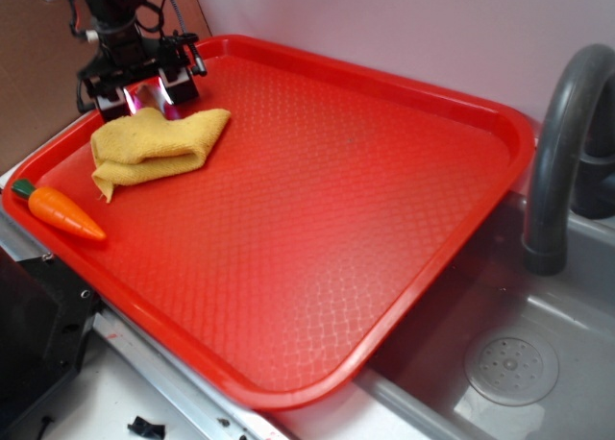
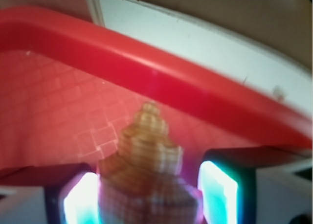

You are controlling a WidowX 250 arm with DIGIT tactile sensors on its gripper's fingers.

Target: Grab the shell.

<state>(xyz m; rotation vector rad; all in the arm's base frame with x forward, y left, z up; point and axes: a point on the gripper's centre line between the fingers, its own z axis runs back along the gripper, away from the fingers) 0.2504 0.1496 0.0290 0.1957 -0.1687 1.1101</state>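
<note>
Red tray (image 1: 461,229) fills most of the exterior view – textured diamond-pattern base, raised rim, glossy w/ a soft bright patch near its middle. Behind the tray: plain pale wall (image 1: 404,27), lit evenly. At the tray's far left corner, a brown panel (image 1: 38,65) w/ a speckled look. To the tray's right, a grey sink (image 1: 538,354) – round drain (image 1: 511,368) in its floor, dark grey curved faucet (image 1: 557,142) rising just beside the tray's right rim. Tray's near right corner overhangs the sink edge. Below the tray's near left rim: pale surface (image 1: 106,402) w/ a metal strip, dark bracket at left.
</note>
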